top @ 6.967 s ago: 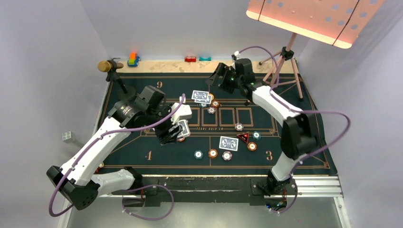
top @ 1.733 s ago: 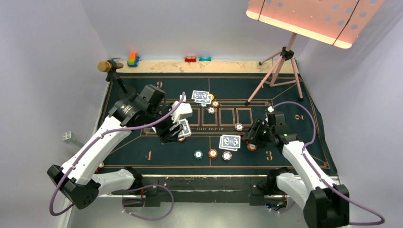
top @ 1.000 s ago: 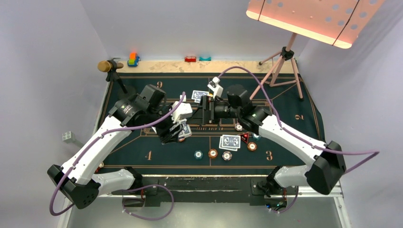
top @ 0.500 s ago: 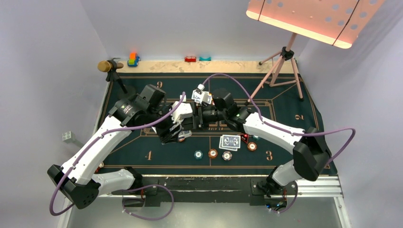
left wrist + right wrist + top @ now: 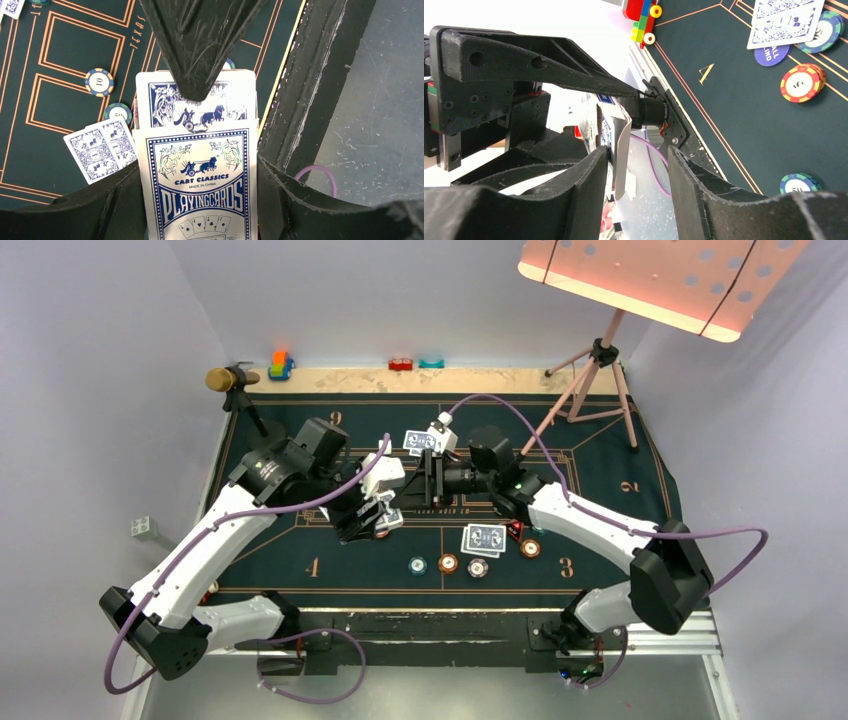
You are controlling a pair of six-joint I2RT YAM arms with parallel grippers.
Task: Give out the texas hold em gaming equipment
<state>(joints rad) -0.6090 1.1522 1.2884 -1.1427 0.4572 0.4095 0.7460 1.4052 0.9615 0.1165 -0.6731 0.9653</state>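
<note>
Now: card deck (image 5: 197, 185) in left hand (image 5: 374, 516).

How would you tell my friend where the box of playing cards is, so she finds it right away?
Start at the big dark green mat, then find the left gripper hanging over its middle. Pinched in it is the card box: blue and white with PLAYINGCARDS printed on it, and held up off the mat, while the loose cards lie flat on the mat.

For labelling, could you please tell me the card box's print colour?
Card box: blue on white, clearest in the left wrist view.
</note>
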